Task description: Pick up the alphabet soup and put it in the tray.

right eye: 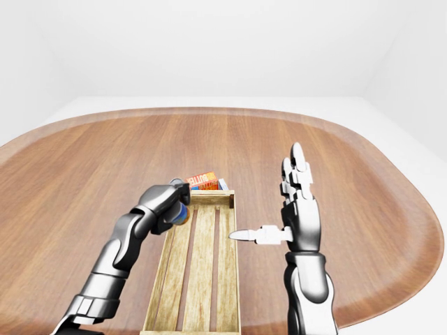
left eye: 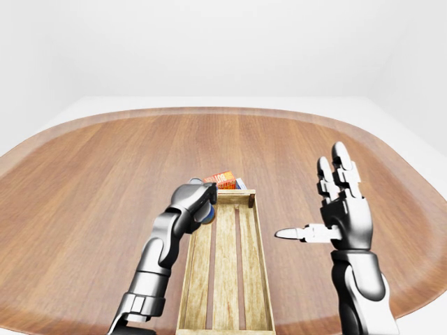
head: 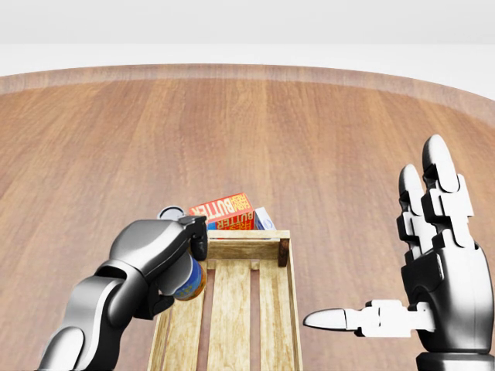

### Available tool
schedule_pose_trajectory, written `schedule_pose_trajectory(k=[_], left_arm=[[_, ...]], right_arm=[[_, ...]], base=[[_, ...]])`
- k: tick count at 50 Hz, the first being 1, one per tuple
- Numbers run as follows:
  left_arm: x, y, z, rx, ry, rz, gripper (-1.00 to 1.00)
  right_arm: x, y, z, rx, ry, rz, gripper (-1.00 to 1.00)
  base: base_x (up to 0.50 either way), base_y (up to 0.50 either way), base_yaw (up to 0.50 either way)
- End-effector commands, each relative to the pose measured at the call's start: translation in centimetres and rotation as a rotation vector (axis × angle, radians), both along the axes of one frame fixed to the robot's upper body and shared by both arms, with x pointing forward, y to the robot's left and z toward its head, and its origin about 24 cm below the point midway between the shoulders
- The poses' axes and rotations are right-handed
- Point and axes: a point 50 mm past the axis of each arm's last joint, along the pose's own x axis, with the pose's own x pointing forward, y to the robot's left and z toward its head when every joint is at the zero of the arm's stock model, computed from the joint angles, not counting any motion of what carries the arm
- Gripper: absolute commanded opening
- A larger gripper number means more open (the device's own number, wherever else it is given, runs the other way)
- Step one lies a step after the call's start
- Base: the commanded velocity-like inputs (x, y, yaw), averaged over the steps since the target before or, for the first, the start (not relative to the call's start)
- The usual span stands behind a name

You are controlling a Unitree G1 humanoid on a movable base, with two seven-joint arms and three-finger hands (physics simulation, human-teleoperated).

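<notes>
The alphabet soup can (head: 190, 281), blue and yellow labelled, is held in my left hand (head: 179, 261), whose fingers are shut round it. Hand and can hang over the left wall of the wooden tray (head: 292, 309), near its top end in the head view. Most of the can is hidden by the dark fingers. My right hand (head: 410, 267) stands open to the right of the tray, fingers pointing up and thumb pointing left, holding nothing.
A red and orange butter box (head: 223, 210) lies just beyond the tray's top end, with a small blue carton (head: 264, 219) beside it. A red can's rim (head: 169, 210) peeks out above my left hand. The round wooden table (left eye: 84, 181) spreads all around.
</notes>
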Motion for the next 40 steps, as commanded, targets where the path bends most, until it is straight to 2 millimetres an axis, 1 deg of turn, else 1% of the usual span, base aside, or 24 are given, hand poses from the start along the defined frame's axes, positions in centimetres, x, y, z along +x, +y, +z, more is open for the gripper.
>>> schedule_pose_trajectory(k=[1, 3, 5, 17, 19, 20, 27, 35, 40], left_arm=[[-0.2, -2.5, -1.8, 0.085, 0.007, -0.043, -1.0], [-0.5, -2.7, -2.3, 0.054, 0.037, -0.045, -1.0], [-0.6, -2.7, -2.9, 0.064, 0.041, -0.044, -1.0], [-0.9, -3.3, -4.0, 0.072, 0.068, -0.057, -1.0], [-1.1, -3.5, -4.5, 0.081, 0.076, -0.06, -1.0], [-1.0, -3.6, -5.2, 0.094, 0.086, -0.063, -1.0], [-1.2, -4.2, -5.6, 0.094, 0.107, -0.077, -1.0], [-1.2, -4.5, -7.4, 0.125, 0.138, -0.081, -1.0], [-1.1, -4.7, -7.7, 0.128, 0.147, -0.083, -1.0]], right_arm=[[0.0, 0.1, 0.0, -0.001, 0.001, 0.003, 1.0], [-0.1, 0.0, 0.2, -0.002, -0.008, 0.003, 1.0], [-0.2, 0.0, 0.3, -0.002, -0.012, 0.002, 1.0], [-0.1, 0.2, 0.2, -0.006, -0.01, 0.006, 1.0], [-0.2, 0.1, 0.2, -0.006, -0.01, 0.005, 1.0], [-0.2, 0.1, 0.3, -0.005, -0.011, 0.003, 1.0], [-0.1, 0.0, 0.2, -0.004, -0.01, 0.002, 1.0], [-0.2, 0.0, 0.3, -0.002, -0.015, 0.001, 1.0], [-0.2, 0.0, 0.4, -0.003, -0.016, 0.003, 1.0]], base=[[0.0, 0.0, 0.0], [0.0, 0.0, 0.0], [0.0, 0.0, 0.0], [0.0, 0.0, 0.0], [0.0, 0.0, 0.0], [0.0, 0.0, 0.0], [0.0, 0.0, 0.0], [0.0, 0.0, 0.0], [0.0, 0.0, 0.0]])
